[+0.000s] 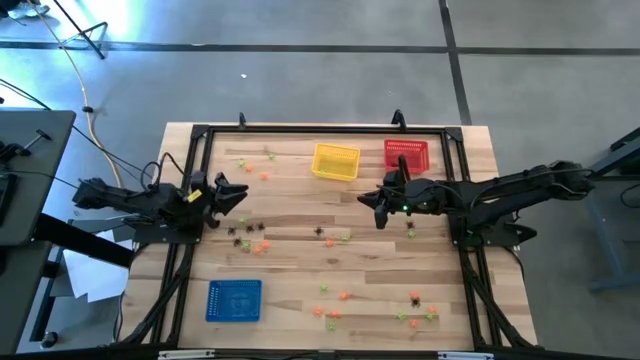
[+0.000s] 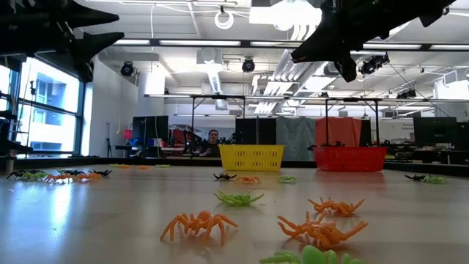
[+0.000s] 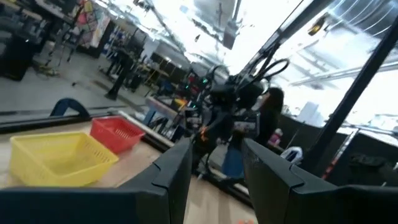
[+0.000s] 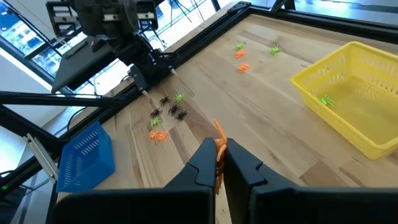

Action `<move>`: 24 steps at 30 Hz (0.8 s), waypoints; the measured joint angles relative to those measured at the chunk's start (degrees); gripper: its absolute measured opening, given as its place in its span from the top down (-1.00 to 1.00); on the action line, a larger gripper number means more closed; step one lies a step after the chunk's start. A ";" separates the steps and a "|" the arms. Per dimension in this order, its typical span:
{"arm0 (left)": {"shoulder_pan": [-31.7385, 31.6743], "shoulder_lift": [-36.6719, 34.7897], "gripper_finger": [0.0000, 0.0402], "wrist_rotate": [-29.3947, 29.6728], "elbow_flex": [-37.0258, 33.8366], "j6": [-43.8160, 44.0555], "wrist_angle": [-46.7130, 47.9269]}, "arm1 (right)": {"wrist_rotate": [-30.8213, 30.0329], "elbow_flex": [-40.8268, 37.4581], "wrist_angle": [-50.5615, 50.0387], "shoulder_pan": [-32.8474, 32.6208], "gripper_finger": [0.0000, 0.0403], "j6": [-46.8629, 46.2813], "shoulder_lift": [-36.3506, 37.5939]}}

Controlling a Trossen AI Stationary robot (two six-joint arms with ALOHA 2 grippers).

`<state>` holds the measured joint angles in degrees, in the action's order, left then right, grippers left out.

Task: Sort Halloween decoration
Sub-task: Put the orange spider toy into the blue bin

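The Halloween decoration is a scatter of tiny orange, light green and black spiders on the wooden table (image 1: 300, 270). A black cluster (image 1: 243, 232) lies near my left gripper, and others lie at the near right (image 1: 415, 305). My left gripper (image 1: 238, 193) (image 3: 217, 186) hovers open and tipped a little upward at the table's left side, with nothing between its fingers. My right gripper (image 1: 377, 212) (image 4: 219, 163) hangs above the table's middle right, shut on an orange spider (image 4: 217, 142). One green spider (image 4: 324, 99) lies in the yellow basket (image 1: 336, 161). My right gripper pinches the orange spider between its two fingers (image 4: 205, 163). Part of the spider (image 4: 217, 134) sticks out past the fingertips. The fingers slant down toward the table's left side, and the spider is lifted clear of the table.
The red basket (image 1: 406, 155) stands at the far right beside the yellow one. The blue basket (image 1: 234, 300) sits at the near left. A black frame (image 1: 190, 200) runs around the table's edges. A person (image 2: 212, 139) shows in the room beyond the table.
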<state>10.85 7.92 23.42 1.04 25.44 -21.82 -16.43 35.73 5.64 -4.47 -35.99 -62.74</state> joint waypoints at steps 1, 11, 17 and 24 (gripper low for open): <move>0.00 1.81 0.36 0.01 0.00 0.03 -1.85 | 0.00 0.00 0.33 0.00 0.99 0.00 0.00; 0.02 25.09 0.36 -12.73 4.02 -3.57 -25.22 | 0.03 0.00 1.50 2.33 0.99 0.02 0.02; -0.64 37.81 0.36 -2.71 13.36 -2.57 -26.19 | 0.59 0.00 1.37 3.10 0.99 0.44 0.02; -3.43 49.91 0.36 -18.97 23.92 -8.76 -26.13 | 0.83 0.00 1.06 3.10 0.99 2.04 0.02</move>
<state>7.42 57.84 4.45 24.96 16.68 -47.95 -15.59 35.73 6.70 -1.37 -33.94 -62.72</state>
